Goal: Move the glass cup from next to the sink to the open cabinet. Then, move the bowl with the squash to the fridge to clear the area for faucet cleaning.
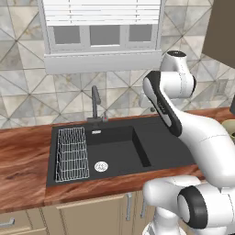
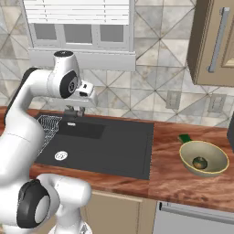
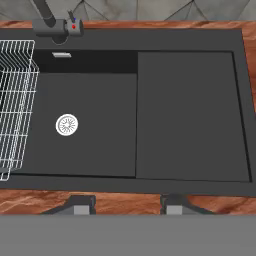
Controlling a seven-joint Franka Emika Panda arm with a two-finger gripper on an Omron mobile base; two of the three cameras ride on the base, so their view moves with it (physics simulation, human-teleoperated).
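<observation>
You have the sink [image 3: 190,115] as your landmark: a wide black basin sunk in the red-brown wooden bench [image 1: 23,156]. Its wire rack [image 1: 72,153] sits at the sink's left end, the round silver drain [image 3: 67,124] just right of the rack. The faucet [image 1: 95,103] stands at the sink's back edge, behind the drain, with a small red dot on its base in the hand view. No brand or readable writing anywhere.

Your gripper [image 3: 128,205] hangs above the sink's front edge, looking down into the basin. The jaws stand partly apart with nothing between them; both tips show over the bench strip in front of the sink.

The bowl [image 2: 204,158] rests on the bench well right of the sink, pale olive, thick rim. The squash [image 2: 199,162] lies inside it, dark green. Just behind the bowl is a small green object [image 2: 185,138], too small to identify.

Above and right of the sink hangs a tan cabinet [image 2: 215,45] with a bar handle. Behind the sink is a window [image 1: 101,32] with blinds.
</observation>
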